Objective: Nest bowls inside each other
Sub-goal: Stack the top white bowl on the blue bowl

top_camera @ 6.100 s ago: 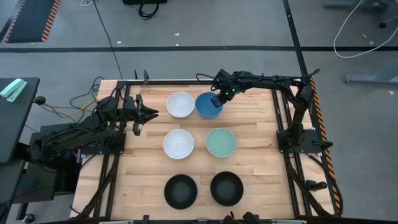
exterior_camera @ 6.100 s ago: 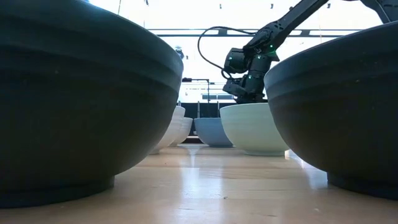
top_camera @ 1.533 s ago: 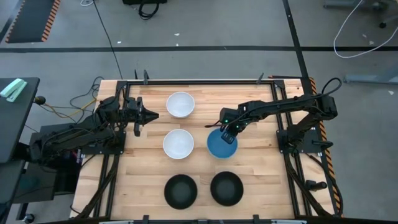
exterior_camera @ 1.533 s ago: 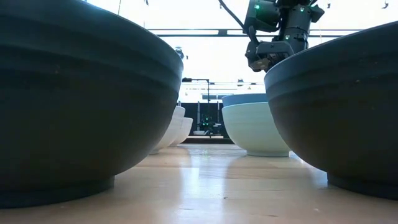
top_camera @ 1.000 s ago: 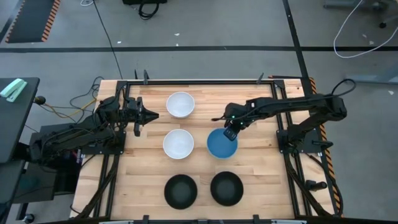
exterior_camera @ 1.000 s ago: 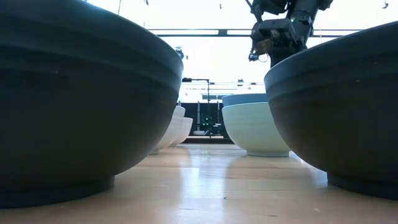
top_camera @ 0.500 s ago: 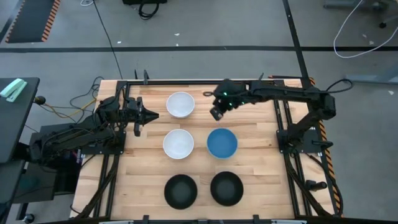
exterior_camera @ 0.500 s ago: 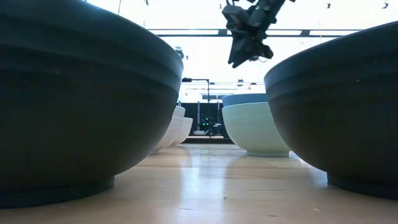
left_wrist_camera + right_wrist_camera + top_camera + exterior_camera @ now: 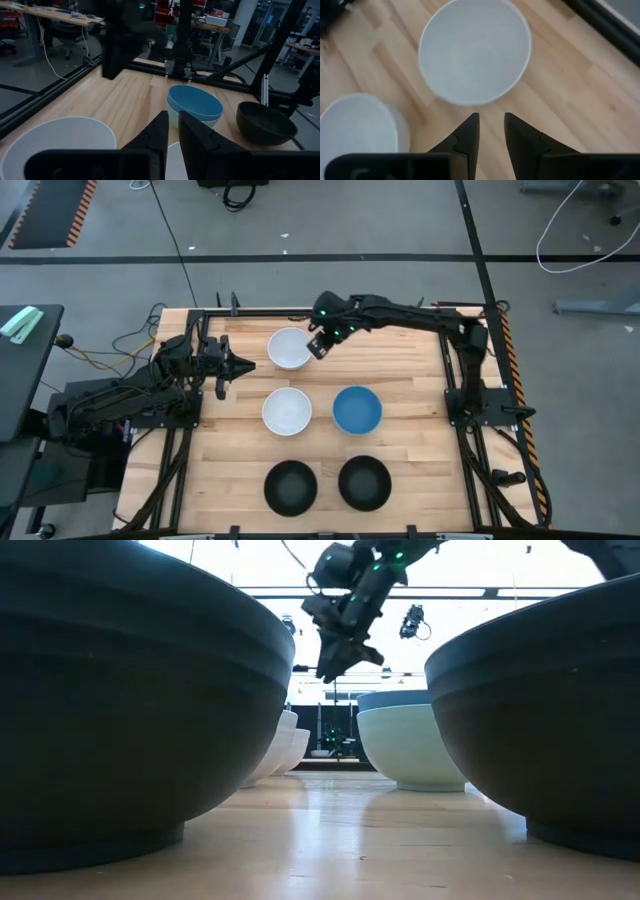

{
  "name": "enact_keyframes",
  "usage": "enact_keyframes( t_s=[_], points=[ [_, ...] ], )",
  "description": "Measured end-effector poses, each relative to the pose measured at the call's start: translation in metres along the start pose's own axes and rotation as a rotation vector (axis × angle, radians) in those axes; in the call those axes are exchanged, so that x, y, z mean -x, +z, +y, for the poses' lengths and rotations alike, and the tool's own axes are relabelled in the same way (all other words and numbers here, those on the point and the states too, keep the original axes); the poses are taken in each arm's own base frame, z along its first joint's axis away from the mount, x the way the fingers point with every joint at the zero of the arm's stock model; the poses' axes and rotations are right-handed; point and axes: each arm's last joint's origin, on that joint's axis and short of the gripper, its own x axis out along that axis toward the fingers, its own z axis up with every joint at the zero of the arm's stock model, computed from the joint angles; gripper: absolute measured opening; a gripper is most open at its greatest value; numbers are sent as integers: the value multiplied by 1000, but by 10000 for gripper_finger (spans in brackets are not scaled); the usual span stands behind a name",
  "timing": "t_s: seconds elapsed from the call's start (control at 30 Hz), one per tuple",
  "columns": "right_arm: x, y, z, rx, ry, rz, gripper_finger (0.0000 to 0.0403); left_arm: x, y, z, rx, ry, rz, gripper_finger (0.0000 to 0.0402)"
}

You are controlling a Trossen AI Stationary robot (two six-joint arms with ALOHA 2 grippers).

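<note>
Right end effector (image 9: 318, 346) above far white bowl (image 9: 288, 349)
Fingers slightly apart, empty; bowl still well below fingertips.

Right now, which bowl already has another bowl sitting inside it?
The pale green bowl. The blue bowl sits nested in it, right of the nearer white bowl. Every other bowl stands alone.

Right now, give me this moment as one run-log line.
blue bowl nested in mint bowl | right gripper empty, over far white bowl rim | left gripper parked at table edge
</note>
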Motion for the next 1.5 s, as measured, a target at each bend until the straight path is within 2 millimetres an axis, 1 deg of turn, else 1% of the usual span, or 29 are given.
enact_keyframes(
  t_s=[0.13,0.27,0.47,0.63,0.83,1.1,1.5],
  points=[
    [-13,18,-7,-25,-10,21,98,0,0,0,-2,0,0,53],
    [-27,28,-12,-44,-20,60,98,0,0,0,-2,0,0,57],
    [-53,33,-15,-54,-2,113,98,0,0,0,-2,0,0,52],
    [-70,29,-22,-75,-21,169,98,0,0,0,-1,0,0,54],
    [-78,25,-27,-92,-41,212,98,0,0,0,-1,0,1,59],
    [-79,25,-26,-110,-41,205,98,0,0,0,0,0,0,51],
    [-81,25,-20,-110,-34,191,98,0,0,0,1,0,0,58]
  ],
)
